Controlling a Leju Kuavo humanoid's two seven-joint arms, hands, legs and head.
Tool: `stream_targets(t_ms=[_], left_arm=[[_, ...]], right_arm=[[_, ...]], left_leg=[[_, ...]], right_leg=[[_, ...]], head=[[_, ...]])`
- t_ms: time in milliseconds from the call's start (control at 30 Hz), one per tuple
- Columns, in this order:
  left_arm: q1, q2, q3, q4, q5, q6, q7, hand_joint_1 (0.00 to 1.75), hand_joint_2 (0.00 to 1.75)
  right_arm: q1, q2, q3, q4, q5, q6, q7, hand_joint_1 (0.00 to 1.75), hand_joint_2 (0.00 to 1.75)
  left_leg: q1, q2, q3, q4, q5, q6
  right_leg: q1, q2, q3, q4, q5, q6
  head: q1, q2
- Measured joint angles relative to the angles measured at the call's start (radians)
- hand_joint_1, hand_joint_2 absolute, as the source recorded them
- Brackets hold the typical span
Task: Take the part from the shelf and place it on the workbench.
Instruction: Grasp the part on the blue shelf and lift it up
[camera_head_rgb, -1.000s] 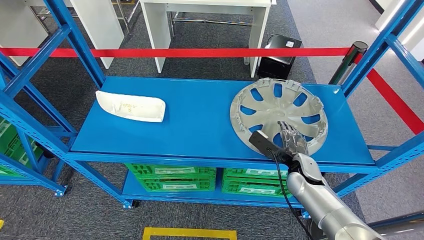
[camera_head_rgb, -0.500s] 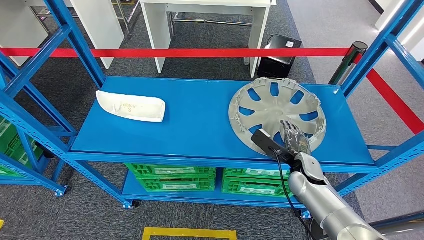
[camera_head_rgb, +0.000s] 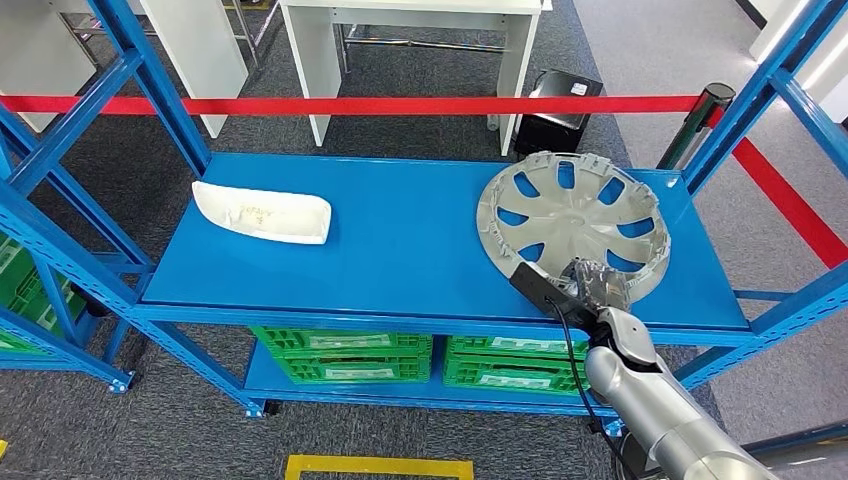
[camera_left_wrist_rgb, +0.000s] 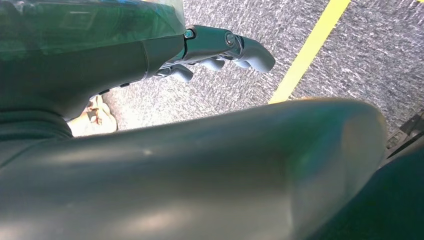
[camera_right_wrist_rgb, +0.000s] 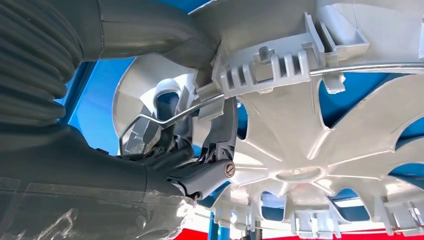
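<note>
The right hand (camera_head_rgb: 594, 283) gripped the near rim of the round silver plastic wheel cover (camera_head_rgb: 575, 222), its thumb over the rim and its fingers (camera_right_wrist_rgb: 200, 177) hooked through the spokes. The wheel cover sat tilted at the right end of the blue metal shelf (camera_head_rgb: 400, 240), near edge raised. The left hand (camera_left_wrist_rgb: 220, 50) hung over grey carpet, fingers loosely curled around nothing. Farther left on the shelf lay a white curved plastic panel (camera_head_rgb: 262, 212).
</note>
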Motion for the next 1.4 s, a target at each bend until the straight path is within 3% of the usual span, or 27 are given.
stream_targets(t_ms=[367, 667, 1100, 1333, 1400], left_arm=[[0.0, -0.002, 0.0, 0.0, 0.0, 0.001, 0.0, 0.0, 0.0], [0.002, -0.003, 0.0, 0.0, 0.0, 0.01, 0.007, 0.0, 0.0], [0.018, -0.002, 0.006, 0.0, 0.01, 0.021, -0.011, 0.0, 0.0], [0.023, -0.002, 0.007, 0.0, 0.024, 0.022, -0.021, 0.0, 0.0], [0.025, -0.001, 0.007, 0.0, 0.025, 0.023, -0.025, 0.0, 0.87]], right_arm=[[0.0, -0.006, 0.0, -0.004, -0.001, -0.002, -0.002, 1.75, 1.75], [0.012, -0.019, -0.018, -0.039, -0.037, -0.097, -0.058, 1.75, 1.75], [0.042, -0.058, -0.07, -0.378, -0.097, -0.149, -0.107, 1.75, 1.75], [0.071, -0.066, -0.092, -0.551, -0.219, -0.14, -0.202, 1.75, 1.75], [0.08, -0.068, -0.097, -0.598, -0.273, -0.127, -0.236, 1.75, 1.75]], left_leg=[[0.0, 0.0, 0.0, 0.0, 0.0, 0.0], [0.0, 0.0, -0.002, 0.0, 0.0, 0.0], [0.0, 0.0, -0.005, -0.001, 0.0, -0.001], [0.0, 0.0, -0.006, -0.002, 0.0, -0.001], [0.0, 0.0, -0.006, -0.002, 0.0, -0.001]], right_leg=[[0.0, -0.001, 0.0, 0.0, 0.0, 0.0], [0.0, 0.0, -0.001, 0.0, 0.0, 0.0], [0.0, 0.0, -0.005, 0.0, 0.0, -0.001], [0.0, 0.0, -0.006, 0.0, -0.001, -0.002], [0.0, 0.0, -0.006, 0.0, -0.001, -0.002]], head=[[0.0, 0.0], [0.0, 0.0], [0.0, 0.0], [0.0, 0.0], [0.0, 0.0]])
